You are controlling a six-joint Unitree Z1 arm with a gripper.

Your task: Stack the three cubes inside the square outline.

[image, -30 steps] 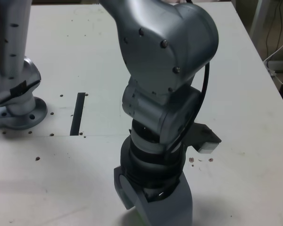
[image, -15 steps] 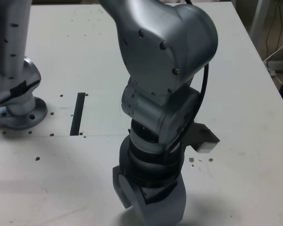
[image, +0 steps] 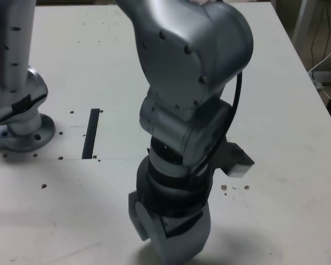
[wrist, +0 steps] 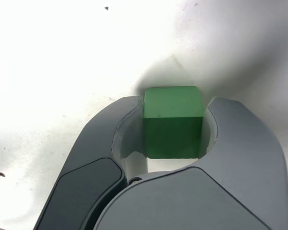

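In the wrist view a green cube [wrist: 173, 115] sits on the white table between my two dark grey jaws. My gripper [wrist: 175, 103] is partly open around it, with a jaw beside each side face. The exterior view shows the gripper [image: 174, 243] pointing down at the table's near edge, where the arm's body hides the cube. The red and yellow cubes and the square outline are out of view in both frames.
A straight black strip [image: 91, 133] lies on the white table [image: 287, 110] toward the exterior view's left. Left of it stands the arm's grey base [image: 19, 118]. Cables [image: 325, 72] hang off the table's right edge.
The jaws have closed a little around the green cube. In the exterior view the gripper head has shifted slightly left.
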